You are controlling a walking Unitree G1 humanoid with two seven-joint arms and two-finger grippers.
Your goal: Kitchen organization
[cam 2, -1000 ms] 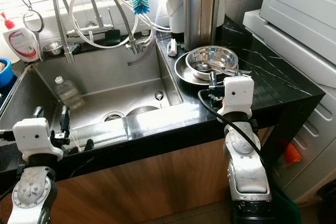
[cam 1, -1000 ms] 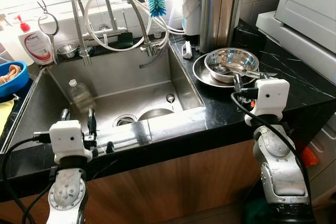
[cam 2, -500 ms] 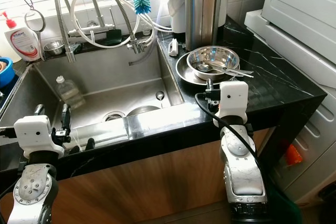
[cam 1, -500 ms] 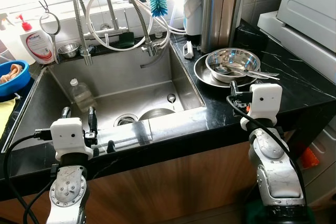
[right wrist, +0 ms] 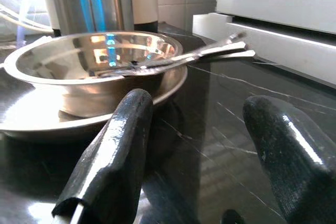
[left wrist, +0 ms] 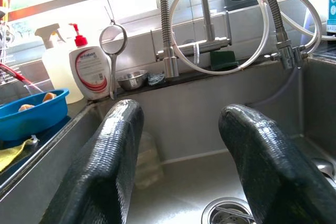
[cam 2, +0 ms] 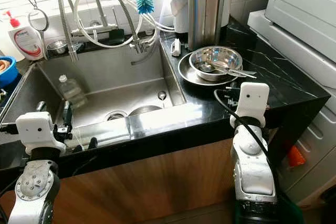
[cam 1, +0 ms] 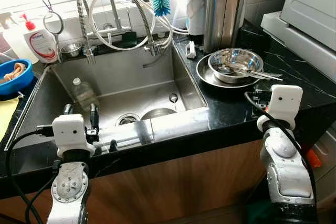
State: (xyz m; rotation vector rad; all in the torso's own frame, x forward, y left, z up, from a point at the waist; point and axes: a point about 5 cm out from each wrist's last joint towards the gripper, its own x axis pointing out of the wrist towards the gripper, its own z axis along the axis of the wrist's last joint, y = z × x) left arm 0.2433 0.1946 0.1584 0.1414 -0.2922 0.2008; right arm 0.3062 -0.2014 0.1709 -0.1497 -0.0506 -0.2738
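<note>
The right tool [right wrist: 205,156] is hovering spread, low over the black marble tabletop [cam 1: 294,85], facing the shiny steel bowl [cam 1: 234,64] stacked on its round steel plate [cam 1: 207,74], probably lining up to grasp it. The left tool [left wrist: 184,166], also spread, is waiting over the steel sink [cam 1: 131,85].

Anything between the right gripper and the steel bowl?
No. In the right wrist view, bare black counter lies between the open right gripper and the plate holding the bowl.
</note>
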